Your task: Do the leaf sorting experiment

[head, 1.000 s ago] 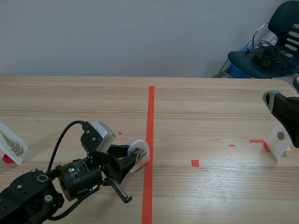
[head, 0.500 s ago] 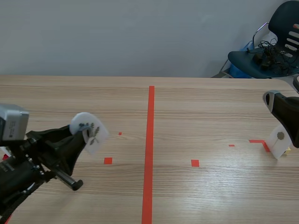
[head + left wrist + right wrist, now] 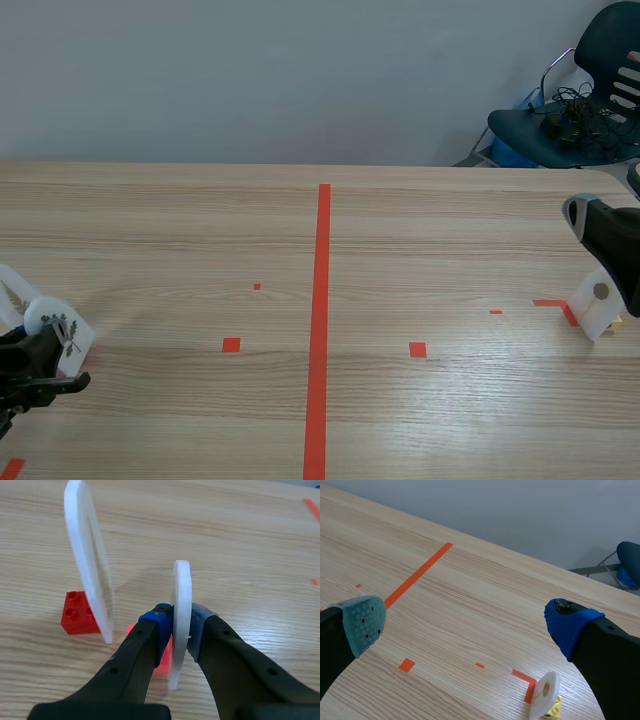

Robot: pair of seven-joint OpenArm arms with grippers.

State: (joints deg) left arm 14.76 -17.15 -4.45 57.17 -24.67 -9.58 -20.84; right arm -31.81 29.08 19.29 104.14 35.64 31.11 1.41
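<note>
My left gripper (image 3: 179, 626) is shut on a white leaf disc (image 3: 181, 600), seen edge-on between its pads, low over the table with a red base (image 3: 164, 661) under it. In the scene view this disc (image 3: 64, 334) shows a small dark leaf and sits at the far left. Just beside it a second white disc (image 3: 86, 575) with a fern leaf (image 3: 12, 297) stands on a red brick (image 3: 76, 613). My right gripper (image 3: 467, 625) is open and raised, with nothing between its fingers. Ahead of and below it stands a white disc (image 3: 544, 692) on a yellow brick (image 3: 554, 708).
An orange-red tape line (image 3: 321, 310) runs down the middle of the wooden table, with small tape squares (image 3: 231, 345) either side. The right arm (image 3: 612, 240) hangs at the right edge above the white disc (image 3: 597, 303). A chair (image 3: 570, 110) with cables stands behind the table's far right.
My left arm lifted the leaf disc from beside the centre tape line and carried it leftward to the table's left edge, next to the fern disc. The right arm has not moved.
</note>
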